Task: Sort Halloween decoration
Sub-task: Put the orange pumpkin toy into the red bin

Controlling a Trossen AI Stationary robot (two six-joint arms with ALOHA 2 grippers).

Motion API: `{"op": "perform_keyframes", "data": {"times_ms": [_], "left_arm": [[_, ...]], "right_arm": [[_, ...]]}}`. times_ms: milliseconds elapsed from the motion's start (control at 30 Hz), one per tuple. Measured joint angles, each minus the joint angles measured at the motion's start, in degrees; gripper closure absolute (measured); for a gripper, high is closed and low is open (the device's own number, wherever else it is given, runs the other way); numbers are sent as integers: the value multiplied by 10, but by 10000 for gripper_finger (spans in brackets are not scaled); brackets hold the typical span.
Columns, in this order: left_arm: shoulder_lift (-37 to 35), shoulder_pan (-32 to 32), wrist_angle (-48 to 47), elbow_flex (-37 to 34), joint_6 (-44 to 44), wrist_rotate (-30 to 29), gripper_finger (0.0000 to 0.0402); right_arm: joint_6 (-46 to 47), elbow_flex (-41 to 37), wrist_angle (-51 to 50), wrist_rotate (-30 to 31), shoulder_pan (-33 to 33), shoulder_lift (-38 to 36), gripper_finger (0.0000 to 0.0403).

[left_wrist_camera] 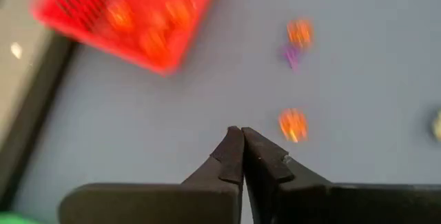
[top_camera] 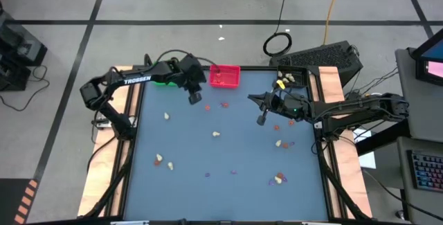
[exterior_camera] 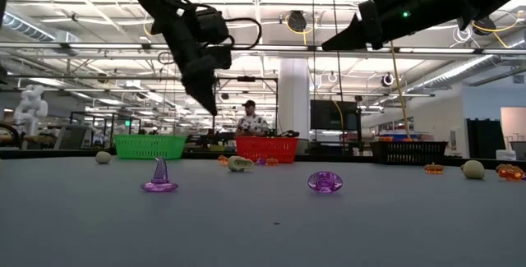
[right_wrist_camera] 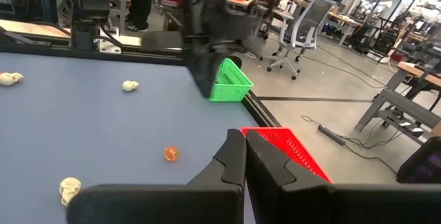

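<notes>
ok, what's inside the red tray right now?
The red tray holds a few orange-red trinkets, seen from above and, blurred, in the left wrist view. An exact count isn't possible. From table height its mesh wall hides the contents.

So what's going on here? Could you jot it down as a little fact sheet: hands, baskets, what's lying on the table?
left hand: shut, empty, raised over the table near the red basket
right hand: shut, empty, raised over the table's right half
red basket: at the far edge, orange trinkets inside
green basket: far edge, by the left arm
black basket: far edge, right side
trinkets: cream, orange and purple pieces scattered on the table
</notes>
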Motion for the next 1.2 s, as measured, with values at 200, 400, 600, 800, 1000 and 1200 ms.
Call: {"op": "perform_keyframes", "data": {"times_ms": [200, 400, 600, 800, 1000, 1200], "left_arm": [[0, -53, -19, -14, -14, 0, 326], [16, -98, 58, -57, -15, -28, 261], [65, -117, 118, -65, -15, -44, 214], [108, -117, 157, -66, -16, -81, 198], [132, -117, 161, -66, -31, -79, 198], [136, -117, 160, -65, -32, -78, 215]], "right_arm": [[-1, 0, 5, 0, 0, 0, 403], [4, 0, 4, 0, 0, 0, 403], [6, 0, 4, 0, 0, 0, 403], [3, 0, 4, 0, 0, 0, 403], [3, 0, 4, 0, 0, 0, 403], [3, 0, 4, 0, 0, 0, 403]]}}
